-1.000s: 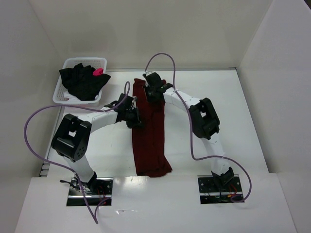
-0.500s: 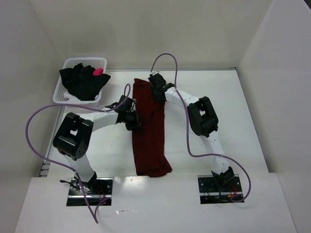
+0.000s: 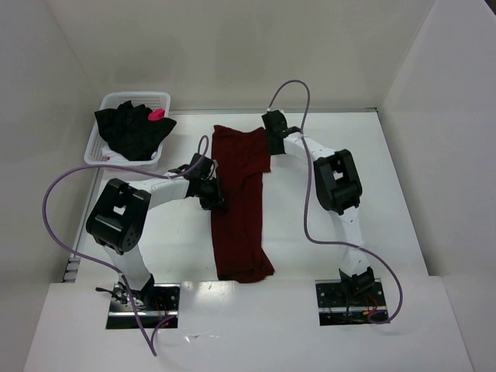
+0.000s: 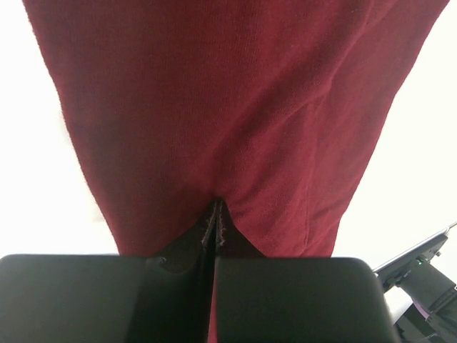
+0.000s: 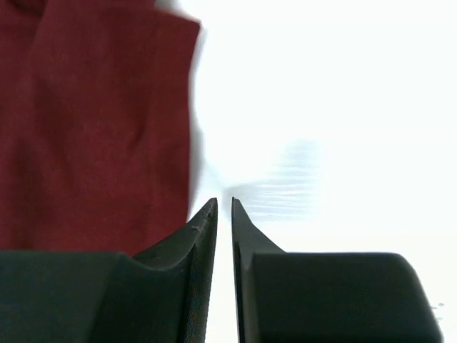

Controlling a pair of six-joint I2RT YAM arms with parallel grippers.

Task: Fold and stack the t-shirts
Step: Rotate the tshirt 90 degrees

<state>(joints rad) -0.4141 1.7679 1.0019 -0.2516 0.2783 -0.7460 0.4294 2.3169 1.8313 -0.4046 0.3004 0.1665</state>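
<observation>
Two arms are pictured at work on a large, soft, plain maroon t-shirt, laid lengthwise down the middle of the white desk from 12 o'clock to 6 o'clock. Within the past second the right gripper has been carried from above the garment's far end out towards 2 o'clock. The cloth has been drawn along with it, so the upper part is now spread wider than the narrow lower part.

In the right wrist view that gripper is shown with its jaws only narrowly apart and nothing between them. It is poised over bare desk just beside the shirt's edge, and the corner is judged to have been let go. The left gripper has not been shifted. It is kept at the shirt's 9 o'clock edge, pressed together on a pinch of maroon cloth.

A second, black cloth t-shirt with a small pink mark is seen heaped in the white plastic mesh basket at 10 o'clock. The maroon t-shirt is thus judged to be in the flattening stage, already folded lengthwise but not yet stacked.
</observation>
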